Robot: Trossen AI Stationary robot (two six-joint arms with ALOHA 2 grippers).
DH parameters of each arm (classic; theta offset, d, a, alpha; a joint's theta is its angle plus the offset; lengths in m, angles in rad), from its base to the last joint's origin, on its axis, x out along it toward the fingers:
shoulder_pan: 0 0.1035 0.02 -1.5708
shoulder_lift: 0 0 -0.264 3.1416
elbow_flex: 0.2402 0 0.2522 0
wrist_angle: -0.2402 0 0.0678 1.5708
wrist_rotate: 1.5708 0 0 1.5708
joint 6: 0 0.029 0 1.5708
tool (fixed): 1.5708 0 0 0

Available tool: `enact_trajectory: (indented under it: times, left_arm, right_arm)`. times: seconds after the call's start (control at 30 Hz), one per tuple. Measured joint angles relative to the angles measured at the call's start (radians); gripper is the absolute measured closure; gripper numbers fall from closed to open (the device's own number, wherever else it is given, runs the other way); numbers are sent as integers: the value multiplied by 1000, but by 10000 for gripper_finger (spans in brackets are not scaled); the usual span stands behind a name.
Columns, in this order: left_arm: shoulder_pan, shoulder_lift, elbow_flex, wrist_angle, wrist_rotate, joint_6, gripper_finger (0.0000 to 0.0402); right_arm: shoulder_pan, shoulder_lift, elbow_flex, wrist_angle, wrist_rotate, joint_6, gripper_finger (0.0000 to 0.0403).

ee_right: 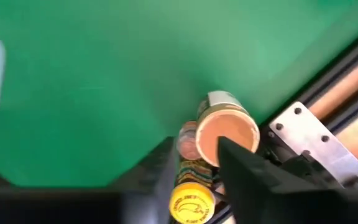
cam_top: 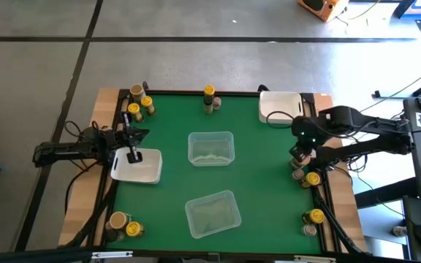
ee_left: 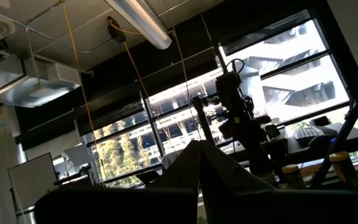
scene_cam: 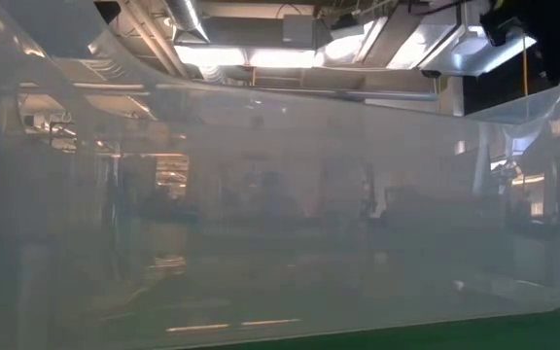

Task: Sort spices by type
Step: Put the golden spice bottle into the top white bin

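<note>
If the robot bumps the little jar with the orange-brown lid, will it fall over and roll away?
Probably, if bumped hard. The tan-lidded jar stands upright and looks narrow, so it may tip. It is round, so it would likely roll once down. The yellow-lidded jar beside it might stop it.

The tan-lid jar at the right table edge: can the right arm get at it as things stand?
Probably yes. The right gripper hangs directly above the tan-lid jar, fingers partly open well above that cluster. The catch: a yellow-lid jar and a pinkish-lid jar crowd against it, so a clean grasp looks tight.
</note>
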Motion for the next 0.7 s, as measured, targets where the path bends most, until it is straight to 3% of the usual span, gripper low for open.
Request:
enact_trajectory:
  times: [0.2,0.33,0.5,0.7]
  left_arm:
    - [0,0,0,6,0,-11,398]
    - [0,0,0,20,0,-33,398]
    - [0,0,0,32,0,-45,398]
    - [0,0,0,32,0,-51,398]
  right_arm:
    - [0,6,-99,-1,24,21,119]
    - [0,12,-174,-1,22,25,56]
    - [0,12,-236,-1,32,25,22]
    - [0,12,-265,31,42,26,18]
